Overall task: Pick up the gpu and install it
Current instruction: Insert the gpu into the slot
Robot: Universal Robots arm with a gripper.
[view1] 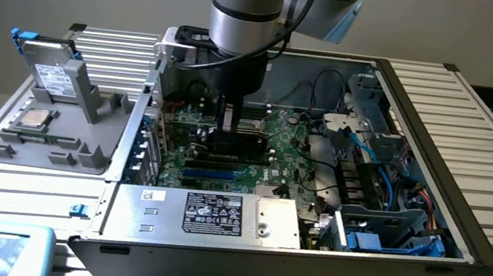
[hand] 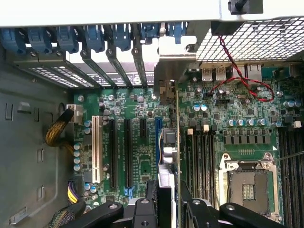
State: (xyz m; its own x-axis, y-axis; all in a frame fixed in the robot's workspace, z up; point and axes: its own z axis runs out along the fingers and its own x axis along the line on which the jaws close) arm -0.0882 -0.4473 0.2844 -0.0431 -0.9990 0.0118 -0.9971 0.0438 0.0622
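The gpu [hand: 169, 142] stands edge-on between my fingers, with its silver end bracket [hand: 166, 78] toward the case's rear wall. My gripper [hand: 169, 205] is shut on the card from both sides. The card hangs over a black expansion slot beside the blue one on the green motherboard [hand: 142, 166]; whether it touches the slot I cannot tell. In the exterior view my gripper [view1: 229, 128] reaches down into the open computer case [view1: 459, 232], holding the dark card [view1: 229, 116] upright above the board's middle.
Black slots [hand: 127, 152] and a white slot [hand: 96, 149] lie beside the blue one. The bare processor socket [hand: 247, 183] and the memory slots [hand: 199, 152] are on the other side. Power supply [view1: 219, 215] and blue cables [view1: 390, 189] crowd the case. A grey tray [view1: 50, 150] holds a hard drive [view1: 49, 74].
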